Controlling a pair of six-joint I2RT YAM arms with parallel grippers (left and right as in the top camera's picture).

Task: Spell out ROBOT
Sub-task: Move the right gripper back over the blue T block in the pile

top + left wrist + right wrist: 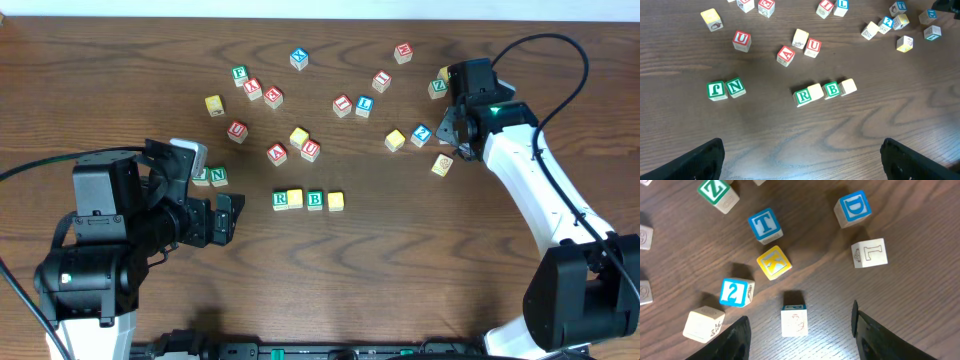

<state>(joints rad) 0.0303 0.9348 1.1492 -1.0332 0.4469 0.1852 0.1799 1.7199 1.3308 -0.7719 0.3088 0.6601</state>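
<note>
**Overhead view.** On the brown wooden bench (90, 70), four small wooden alphabet cubes stand in a straight row near the centre, each just beside the next. From left to right they are the green-lettered R cube (281, 200), the first yellow-faced cube (295, 198), the green-lettered B cube (315, 200) and the second yellow-faced cube (335, 201). The left hand (228, 218) hovers near the row's left end with its fingers spread wide, holding nothing. The right hand (455, 135) is over a loose cluster of cubes at the right side of the bench. The spacing of its fingers cannot be judged here.

**Left wrist view.** The row lies mid-frame: R cube (803, 96), first yellow-faced cube (815, 92), B cube (832, 90), second yellow-faced cube (848, 86). A touching pair, the green-lettered J and N cubes (726, 89), sits well apart to the left. The red-lettered U, A and U cubes (785, 55) lie beyond the row. The left hand (802, 155) shows one dark fingertip in each lower corner, set wide, with bare bench between them.

**Right wrist view.** The blue-lettered T cube (765, 225) rests on the bench, letter face up, just beside the yellow K cube (774, 262) and near the green-lettered Z cube (715, 191). The right hand (799, 325) is parted. A pale picture-sided cube (794, 322) stands between its fingers with a gap on each side, touched by neither.
</note>
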